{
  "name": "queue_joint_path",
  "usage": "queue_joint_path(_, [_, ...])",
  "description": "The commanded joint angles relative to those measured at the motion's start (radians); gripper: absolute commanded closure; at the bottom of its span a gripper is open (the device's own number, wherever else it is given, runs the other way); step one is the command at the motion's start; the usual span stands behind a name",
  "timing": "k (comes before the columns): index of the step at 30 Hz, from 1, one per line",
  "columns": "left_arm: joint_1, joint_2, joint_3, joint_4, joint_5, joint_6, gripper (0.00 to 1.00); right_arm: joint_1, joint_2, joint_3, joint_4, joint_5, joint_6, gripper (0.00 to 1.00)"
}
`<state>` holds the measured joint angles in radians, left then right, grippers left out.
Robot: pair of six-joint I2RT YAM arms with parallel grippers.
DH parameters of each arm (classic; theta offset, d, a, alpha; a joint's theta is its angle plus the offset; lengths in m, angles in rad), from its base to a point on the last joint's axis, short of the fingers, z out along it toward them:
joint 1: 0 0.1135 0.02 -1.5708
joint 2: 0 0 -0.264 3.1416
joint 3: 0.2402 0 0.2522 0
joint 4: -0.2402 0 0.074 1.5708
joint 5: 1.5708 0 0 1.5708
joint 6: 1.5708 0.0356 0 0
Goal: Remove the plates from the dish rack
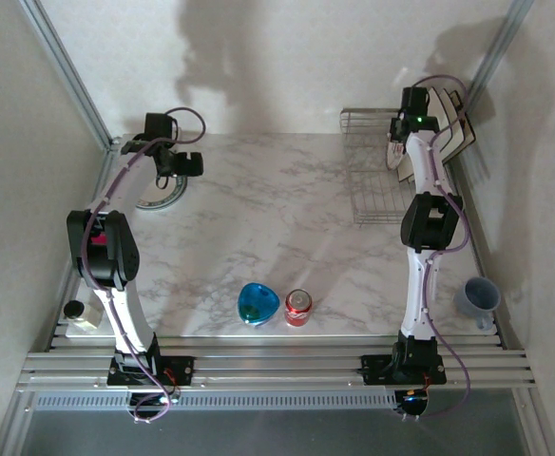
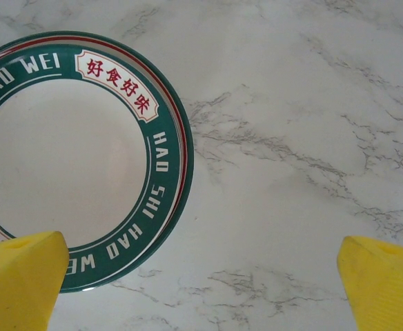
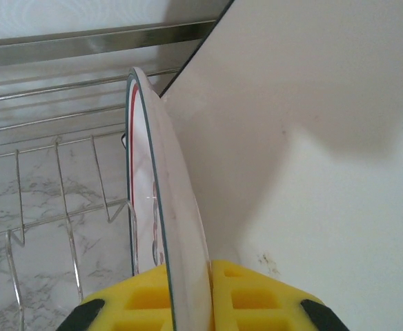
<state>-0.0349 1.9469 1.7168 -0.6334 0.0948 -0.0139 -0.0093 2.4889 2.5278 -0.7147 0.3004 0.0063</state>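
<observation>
At the near edge both arms rise from their bases on the rail. Between them, a glossy blue bowl and a red drink can stand just beside each other on the marbled worktop. A grey mug sits near the right edge and a small jar at the left. The left arm folds at a high elbow and reaches toward the far-left corner, wrist pointing down. The left fingers are spread as wide as they go and hold nothing. They hover above the worktop, one yellow pad over the rim of a round plate and the other over bare marble. That plate lies flat, white in the middle, with a green band bearing red characters and the letters HAO WEI. The right arm stretches almost straight along the right side to the dish rack, a silver wire grid in the far-right corner. The right fingers are clamped tight on the rim of an upright plate, seen edge-on with green and red lines at its rim, standing among the rack's wires. Close against it on the right leans a square cream plate, whose broad face crowds the gripped plate on that side; whether the two touch I cannot tell.
</observation>
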Motion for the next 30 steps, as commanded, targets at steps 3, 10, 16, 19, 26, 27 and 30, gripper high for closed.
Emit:
queue_joint_path(3, [-0.010,0.005,0.009,-0.031,0.013,0.011,0.01,0.031,-0.143,0.024,-0.011,0.017,-0.029,1.00])
queue_joint_path(10, [-0.012,0.003,0.000,-0.042,0.013,0.012,0.00,0.058,-0.229,0.021,-0.032,0.080,-0.094,1.00])
queue_joint_path(16, [-0.013,-0.008,0.001,-0.067,-0.006,0.014,0.00,0.089,-0.319,-0.010,-0.046,0.108,-0.117,1.00])
queue_joint_path(19, [-0.017,-0.011,0.001,-0.080,-0.018,0.014,0.00,0.107,-0.373,-0.052,-0.047,0.090,-0.101,1.00])
queue_joint_path(26, [-0.024,-0.039,-0.012,-0.093,-0.029,0.011,0.00,0.146,-0.517,-0.192,-0.063,-0.060,-0.016,1.00])
queue_joint_path(27, [-0.026,-0.042,-0.017,-0.095,-0.029,0.009,0.00,0.150,-0.542,-0.223,-0.062,-0.093,0.002,1.00])
queue_joint_path(30, [-0.031,-0.051,-0.023,-0.098,-0.026,0.006,0.01,0.153,-0.626,-0.344,-0.038,-0.237,0.079,1.00])
